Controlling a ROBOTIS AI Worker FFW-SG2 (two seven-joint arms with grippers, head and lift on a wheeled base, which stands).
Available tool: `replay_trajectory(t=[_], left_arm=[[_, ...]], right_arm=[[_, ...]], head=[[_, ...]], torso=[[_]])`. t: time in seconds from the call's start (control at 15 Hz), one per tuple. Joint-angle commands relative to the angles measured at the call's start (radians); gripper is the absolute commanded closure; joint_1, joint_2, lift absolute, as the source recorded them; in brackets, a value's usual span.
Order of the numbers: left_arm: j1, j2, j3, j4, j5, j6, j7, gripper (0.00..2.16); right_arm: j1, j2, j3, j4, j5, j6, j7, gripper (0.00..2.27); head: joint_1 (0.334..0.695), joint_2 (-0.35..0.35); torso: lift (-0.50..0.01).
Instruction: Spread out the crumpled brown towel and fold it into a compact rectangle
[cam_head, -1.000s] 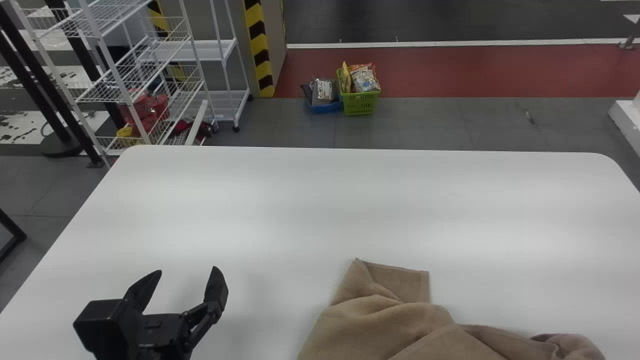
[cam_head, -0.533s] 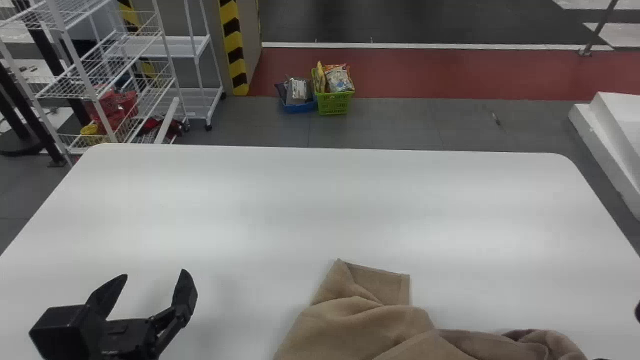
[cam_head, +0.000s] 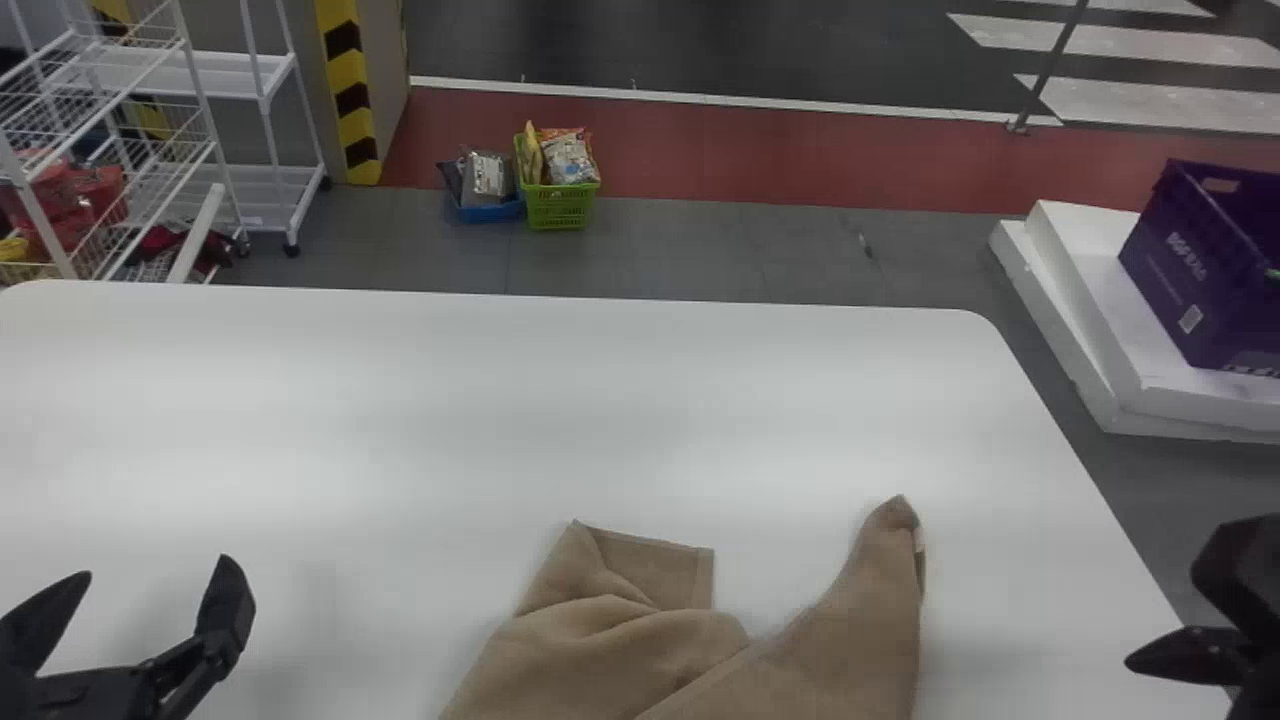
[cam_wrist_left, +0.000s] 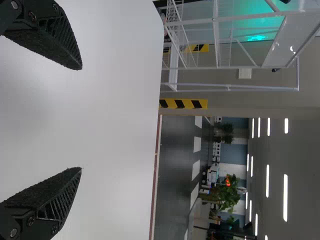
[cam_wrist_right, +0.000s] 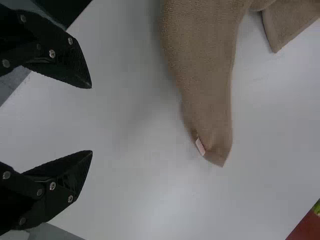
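Observation:
The brown towel (cam_head: 600, 650) lies rumpled on the white table (cam_head: 480, 400) along the near edge of the head view, a squared corner at its left and a narrow point stretching away at its right. My left gripper (cam_head: 150, 590) is open over bare table, well left of the towel. To the right of the towel, apart from it, is my right gripper (cam_head: 1163, 615), also open. In the left wrist view the left gripper (cam_wrist_left: 81, 118) has nothing between its fingers. The right wrist view has the right gripper (cam_wrist_right: 91, 119) parted beside the towel's (cam_wrist_right: 205, 85) pointed end, which carries a small label (cam_wrist_right: 200, 146).
Beyond the table, a green basket (cam_head: 560, 208) of packets stands on the floor with a blue tray (cam_head: 490, 212) beside it. White wire shelves (cam_head: 190, 150) rise at the back left. A purple crate (cam_head: 1190, 270) rests on white blocks (cam_head: 1090, 330) off the table's right side.
The head view has swung to the right. The towel's right part, bunched low before, now reaches toward the far side in a point. My right gripper has come into the head view.

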Motion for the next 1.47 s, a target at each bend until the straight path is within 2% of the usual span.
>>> replay_trajectory(t=[0.0,0.13,0.27,0.33,0.47,0.6,0.73,0.93,1.13,1.33,1.4], left_arm=[[0.000,-0.004,0.001,0.001,-0.003,0.000,0.001,0.09],[-0.002,-0.004,-0.003,0.004,-0.001,0.000,0.001,0.09],[0.000,-0.004,-0.007,0.004,-0.001,0.000,0.001,0.09],[0.000,-0.004,-0.008,0.004,-0.001,0.000,0.000,0.09],[0.005,-0.004,-0.007,0.001,0.000,-0.003,0.001,0.09],[0.012,-0.004,0.003,-0.001,0.006,-0.009,0.001,0.09],[0.014,-0.004,0.009,-0.001,0.012,-0.015,0.001,0.09],[0.015,-0.004,0.007,-0.001,0.012,-0.015,0.001,0.09],[0.014,-0.004,0.009,-0.001,0.014,-0.015,0.001,0.09],[0.014,-0.004,0.010,0.001,0.014,-0.015,0.003,0.09],[0.014,-0.004,0.010,-0.001,0.014,-0.015,0.001,0.09]], right_arm=[[-0.060,0.026,-0.076,-0.007,-0.126,-0.055,0.008,0.09],[-0.156,0.037,-0.086,0.045,-0.149,-0.079,0.008,0.09],[-0.258,0.041,-0.037,0.139,-0.177,-0.052,0.008,0.10],[-0.316,0.040,0.009,0.205,-0.152,-0.046,0.008,0.12],[-0.437,0.031,0.056,0.355,-0.120,-0.052,0.008,0.15],[-0.529,0.005,0.069,0.490,-0.115,-0.055,0.008,0.15],[-0.595,0.002,0.075,0.604,-0.115,-0.076,0.008,0.18],[-0.627,0.009,0.116,0.696,-0.117,-0.116,0.008,0.19],[-0.646,0.031,0.128,0.739,-0.146,-0.147,0.008,0.22],[-0.653,0.057,0.139,0.757,-0.169,-0.174,0.008,0.29],[-0.657,0.061,0.141,0.758,-0.184,-0.178,0.008,0.38]], head=[[0.695,-0.139],[0.695,-0.129],[0.695,-0.122],[0.695,-0.119],[0.695,-0.101],[0.695,-0.097],[0.695,-0.108],[0.695,-0.114],[0.695,-0.092],[0.695,-0.069],[0.695,-0.061]], torso=[[-0.127],[-0.127],[-0.127],[-0.127],[-0.127],[-0.127],[-0.127],[-0.127],[-0.127],[-0.127],[-0.127]])
